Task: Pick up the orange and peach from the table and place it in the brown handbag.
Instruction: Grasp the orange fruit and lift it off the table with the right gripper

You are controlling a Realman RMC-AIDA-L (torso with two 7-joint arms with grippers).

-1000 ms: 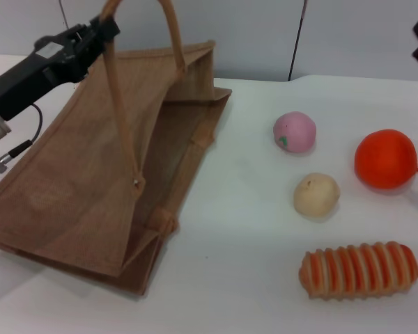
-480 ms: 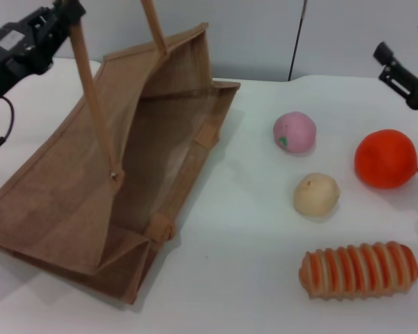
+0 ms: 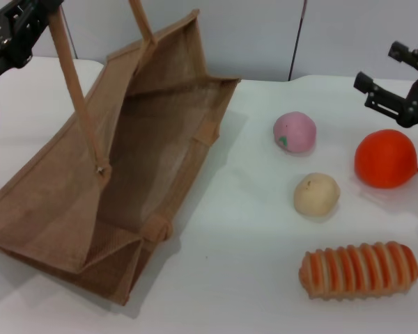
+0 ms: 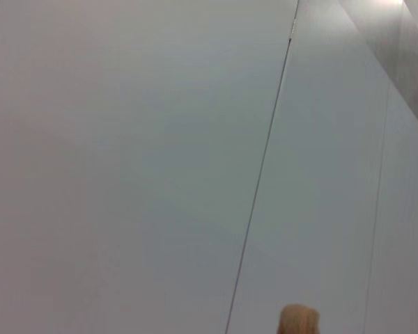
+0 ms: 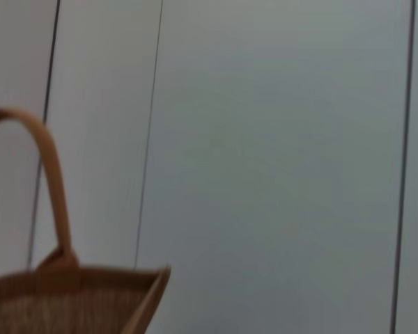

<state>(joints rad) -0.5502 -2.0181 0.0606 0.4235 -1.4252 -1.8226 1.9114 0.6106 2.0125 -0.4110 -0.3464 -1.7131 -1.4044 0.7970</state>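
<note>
Left claw [image 3: 45,10] clamped on one handle of the brown handbag [image 3: 118,174], tilting it open on the counter [image 3: 244,243]. Right claw [image 3: 397,80] spread wide, empty, just above the orange [image 3: 385,158]. Peach [image 3: 295,132] near a beige ball [image 3: 316,194] and a striped loaf [image 3: 359,269].

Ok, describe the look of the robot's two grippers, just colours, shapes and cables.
The left gripper is a blocky matte-black unit, with a thin black cable looping at the picture's edge. The right gripper is also black, with two slim angular fingers and no visible markings.
</note>
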